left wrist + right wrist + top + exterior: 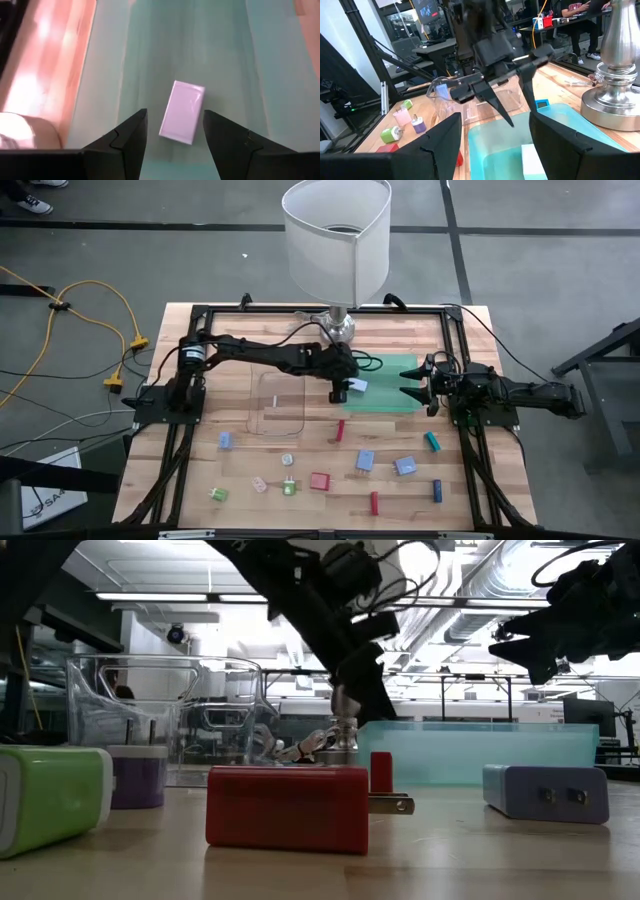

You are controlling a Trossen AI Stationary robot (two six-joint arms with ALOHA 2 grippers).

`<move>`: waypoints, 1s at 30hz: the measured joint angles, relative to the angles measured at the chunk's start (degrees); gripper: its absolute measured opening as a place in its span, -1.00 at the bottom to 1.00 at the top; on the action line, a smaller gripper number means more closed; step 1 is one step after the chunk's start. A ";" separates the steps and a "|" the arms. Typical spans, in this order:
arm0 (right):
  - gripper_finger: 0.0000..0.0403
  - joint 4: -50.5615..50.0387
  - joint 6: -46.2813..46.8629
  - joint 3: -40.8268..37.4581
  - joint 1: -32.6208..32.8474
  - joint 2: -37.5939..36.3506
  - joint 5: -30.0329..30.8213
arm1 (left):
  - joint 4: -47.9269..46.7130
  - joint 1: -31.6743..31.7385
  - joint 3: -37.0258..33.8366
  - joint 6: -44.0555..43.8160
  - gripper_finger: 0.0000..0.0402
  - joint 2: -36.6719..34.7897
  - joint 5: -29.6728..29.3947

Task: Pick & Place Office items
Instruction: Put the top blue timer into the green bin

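The left gripper (337,390) hangs over the left edge of the flat green translucent tray (395,408), its fingers spread with nothing between them. Just beyond it a pale lilac block (182,112), which looks like a small charger, lies free inside the tray, touching neither finger. In the high view the same block (358,386) shows at the tray's near-left part. The placing step looks just finished for this piece: the block is released and rests in the tray.

The right gripper (414,389) waits over the tray's right edge, its fingers apart and empty, pointing toward the left arm.

Most office items are not yet sorted. They lie scattered on the near half of the bench (470,480): a red plug adapter (319,480), a blue block (365,461), a pale blue block (405,466), a teal stick (432,441), a red stick (375,502), a blue stick (438,491), a green charger (218,494) and others. The clear plastic tray (281,405) stands left of the green one, and a lamp (336,235) stands at the far side.

The next move probably calls for the left gripper to lift clear of the tray, swing toward the near side and line its open fingers over one of the nearer loose pieces. The task seems at an early stage.
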 joint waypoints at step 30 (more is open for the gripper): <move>0.10 -0.01 0.01 0.00 -0.02 0.00 0.02 | -19.14 4.53 0.00 5.85 -0.08 -8.51 5.99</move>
